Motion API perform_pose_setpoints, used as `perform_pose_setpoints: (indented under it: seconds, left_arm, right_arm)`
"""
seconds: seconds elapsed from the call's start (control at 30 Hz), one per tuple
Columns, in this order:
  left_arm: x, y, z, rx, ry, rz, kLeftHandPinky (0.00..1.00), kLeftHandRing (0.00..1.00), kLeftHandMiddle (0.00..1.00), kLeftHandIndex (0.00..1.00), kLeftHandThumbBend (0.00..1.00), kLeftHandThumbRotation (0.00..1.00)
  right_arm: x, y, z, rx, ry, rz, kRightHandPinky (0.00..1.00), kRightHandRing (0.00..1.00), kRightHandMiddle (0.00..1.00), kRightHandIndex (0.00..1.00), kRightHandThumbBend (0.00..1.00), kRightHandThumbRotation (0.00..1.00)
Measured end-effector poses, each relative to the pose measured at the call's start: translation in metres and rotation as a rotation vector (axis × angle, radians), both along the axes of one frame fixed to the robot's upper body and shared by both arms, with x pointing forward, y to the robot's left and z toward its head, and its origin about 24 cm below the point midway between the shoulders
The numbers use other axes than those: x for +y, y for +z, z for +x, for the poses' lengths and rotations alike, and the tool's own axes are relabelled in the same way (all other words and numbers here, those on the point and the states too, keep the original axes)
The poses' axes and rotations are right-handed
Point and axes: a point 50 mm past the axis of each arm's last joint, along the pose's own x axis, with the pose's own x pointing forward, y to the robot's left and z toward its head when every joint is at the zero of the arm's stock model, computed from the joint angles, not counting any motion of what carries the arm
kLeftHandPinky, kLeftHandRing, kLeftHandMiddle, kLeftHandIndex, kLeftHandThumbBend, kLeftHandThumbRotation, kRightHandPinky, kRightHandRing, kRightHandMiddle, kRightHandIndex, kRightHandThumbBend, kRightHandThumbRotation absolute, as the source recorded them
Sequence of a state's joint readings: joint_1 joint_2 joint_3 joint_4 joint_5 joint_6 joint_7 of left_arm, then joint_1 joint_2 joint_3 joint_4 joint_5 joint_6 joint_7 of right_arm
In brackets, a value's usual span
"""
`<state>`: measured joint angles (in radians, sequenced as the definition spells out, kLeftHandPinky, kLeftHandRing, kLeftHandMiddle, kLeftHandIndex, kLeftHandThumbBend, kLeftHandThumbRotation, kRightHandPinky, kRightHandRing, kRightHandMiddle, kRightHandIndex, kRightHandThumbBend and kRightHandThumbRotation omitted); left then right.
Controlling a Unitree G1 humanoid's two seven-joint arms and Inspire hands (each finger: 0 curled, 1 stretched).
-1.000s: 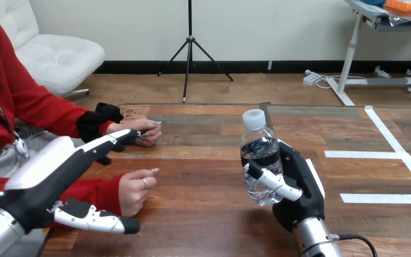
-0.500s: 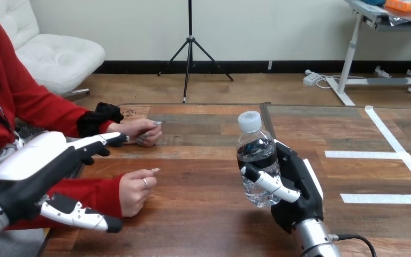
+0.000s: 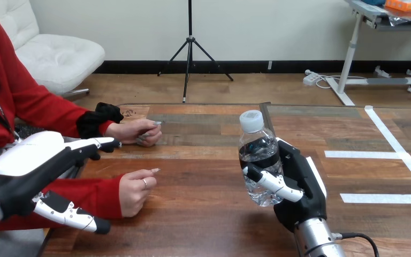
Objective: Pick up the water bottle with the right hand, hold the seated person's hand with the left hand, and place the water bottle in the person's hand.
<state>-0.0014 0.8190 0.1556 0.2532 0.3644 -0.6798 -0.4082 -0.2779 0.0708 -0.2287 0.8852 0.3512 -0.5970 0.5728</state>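
The brown plank-topped wooden table [image 3: 203, 225] has its left edge under the robot's left arm and its far edge across the view's middle, and a broad stretch of bare wood lies open between the person's two hands at the left and the bottle right of centre; strips of white tape [image 3: 401, 155] mark the boards farther right. The clear plastic water bottle with a white cap [image 3: 258, 155] stands upright in the right hand [image 3: 299, 187], whose palm backs it while thumb and fingers curl round its lower half; its base is clear of the wood. It carries a dark band below the shoulder, with ribbed clear plastic beneath. The left hand [image 3: 37, 166] hovers at the table's left edge, fingers straight, thumb spread below, holding nothing; its fingertips reach just beside the person's farther hand [image 3: 138, 131], contact unclear. The person's nearer hand [image 3: 135, 190] rests loosely curled on the wood, well apart from the bottle
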Motion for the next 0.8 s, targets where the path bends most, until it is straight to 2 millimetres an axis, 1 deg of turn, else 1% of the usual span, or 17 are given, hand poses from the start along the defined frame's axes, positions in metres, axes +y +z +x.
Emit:
perform_pose_setpoints:
  seconds: [0.8]
  left_arm:
    - [0.003, -0.012, 0.016, 0.020, -0.011, 0.131, 0.71, 0.79, 0.83, 0.86, 1.00, 0.38]
  right_arm:
    - [-0.003, 0.009, -0.007, -0.058, 0.023, -0.025, 0.12, 0.17, 0.27, 0.41, 0.91, 0.02]
